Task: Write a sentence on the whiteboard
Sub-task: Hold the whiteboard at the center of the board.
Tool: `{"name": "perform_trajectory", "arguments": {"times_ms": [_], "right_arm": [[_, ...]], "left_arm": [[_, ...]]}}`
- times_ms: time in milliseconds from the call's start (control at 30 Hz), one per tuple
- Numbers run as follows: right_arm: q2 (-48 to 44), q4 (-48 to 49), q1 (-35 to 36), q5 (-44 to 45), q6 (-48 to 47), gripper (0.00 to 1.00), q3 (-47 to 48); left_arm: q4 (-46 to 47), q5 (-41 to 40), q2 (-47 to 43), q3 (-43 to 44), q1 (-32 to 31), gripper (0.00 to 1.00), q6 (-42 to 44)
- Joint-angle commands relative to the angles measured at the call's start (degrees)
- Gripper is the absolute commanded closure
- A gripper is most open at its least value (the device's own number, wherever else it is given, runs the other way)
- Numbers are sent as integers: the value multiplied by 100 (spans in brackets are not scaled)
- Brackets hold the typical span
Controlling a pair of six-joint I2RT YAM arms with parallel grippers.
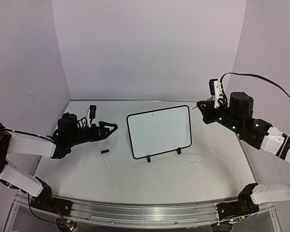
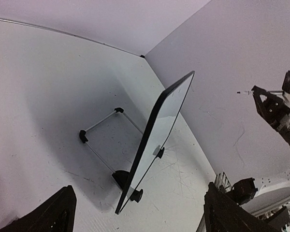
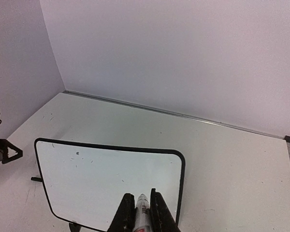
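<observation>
Here the whiteboard stands near the middle of the bench, propped on its two black feet and leaning back on a thin wire prop. Its face is white with a few faint specks. The left hand sits low just left of the board, fingers spread wide apart and holding nothing, pointing toward the board's left edge without touching it. A small black piece lies on the bench near that hand. The right hand is raised off to the board's right, well apart from it, its fingers clamped on a marker whose tip points toward the board.
</observation>
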Motion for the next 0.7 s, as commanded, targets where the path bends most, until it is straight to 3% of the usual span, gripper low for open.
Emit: {"name": "perform_trajectory", "arguments": {"times_ms": [0,133,233,533,667], "right_arm": [[657,567,211,-847,-216,100,494],[1452,645,802,-780,-590,100,1123],[2079,733,1260,-535,-782,100,1588],[3689,779,1603,-859,-1055,100,2811],[4026,856,1715,-830,-1199,100,2907]], "left_arm": [[1296,817,719,292,45,9,210],[1542,1230,1288,638,46,19,197],[1572,1316,1543,813,46,22,319],[1966,2191,2674,1486,25,32,267],[2037,2328,2915,1634,-23,46,278]]}}
